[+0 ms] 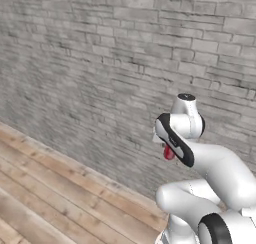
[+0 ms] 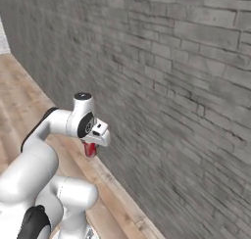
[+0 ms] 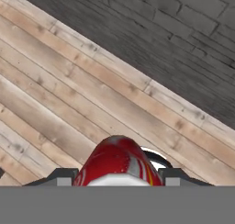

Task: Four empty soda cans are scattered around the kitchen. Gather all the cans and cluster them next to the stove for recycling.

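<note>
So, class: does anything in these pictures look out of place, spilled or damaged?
Nothing stands out. The gripper is shut on a red soda can, carried above the wood plank floor beside the grey brick wall. No spill or damage shows.

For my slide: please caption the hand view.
Gripper shut on a red soda can above the plank floor.

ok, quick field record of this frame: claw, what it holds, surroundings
claw: shut on the red soda can
can position: held in the air above the floor, clear of it
arm: folded close over the base, can hanging below the hand
floor: wood planks
wall: grey brick wall, directly ahead
</note>
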### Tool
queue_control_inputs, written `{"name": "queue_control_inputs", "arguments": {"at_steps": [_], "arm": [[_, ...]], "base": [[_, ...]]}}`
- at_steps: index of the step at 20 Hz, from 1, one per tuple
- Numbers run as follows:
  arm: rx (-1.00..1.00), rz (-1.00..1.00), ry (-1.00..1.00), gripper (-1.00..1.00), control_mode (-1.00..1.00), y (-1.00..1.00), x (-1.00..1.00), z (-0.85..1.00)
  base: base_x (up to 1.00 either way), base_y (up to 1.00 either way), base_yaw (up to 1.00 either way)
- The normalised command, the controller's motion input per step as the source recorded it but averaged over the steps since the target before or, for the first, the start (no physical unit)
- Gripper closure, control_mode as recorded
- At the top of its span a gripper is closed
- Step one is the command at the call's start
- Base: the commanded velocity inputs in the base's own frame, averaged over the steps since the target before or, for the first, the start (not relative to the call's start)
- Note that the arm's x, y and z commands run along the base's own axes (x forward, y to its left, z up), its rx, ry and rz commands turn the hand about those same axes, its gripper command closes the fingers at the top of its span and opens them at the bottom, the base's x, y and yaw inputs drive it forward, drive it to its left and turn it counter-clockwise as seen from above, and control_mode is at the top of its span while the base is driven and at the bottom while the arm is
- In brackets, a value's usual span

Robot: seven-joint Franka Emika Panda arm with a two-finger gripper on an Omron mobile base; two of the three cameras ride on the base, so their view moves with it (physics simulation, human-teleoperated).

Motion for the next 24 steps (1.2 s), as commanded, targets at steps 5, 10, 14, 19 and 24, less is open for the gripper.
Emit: {"name": "queue_control_inputs", "arguments": {"at_steps": [5,10,14,19,24], "arm": [[0.0,0.0,0.0,1.0,1.0,0.0,0.0,0.0],[0.0,0.0,0.0,1.0,1.0,0.0,0.0,0.0],[0.0,0.0,0.0,1.0,1.0,0.0,0.0,0.0],[0.0,0.0,0.0,1.0,1.0,0.0,0.0,0.0],[0.0,0.0,0.0,1.0,1.0,0.0,0.0,0.0]], "base": [[0.58,0.2,0.19],[0.54,0.25,0.18],[0.52,0.25,0.22],[0.51,0.24,0.25],[0.51,0.23,0.25]]}}
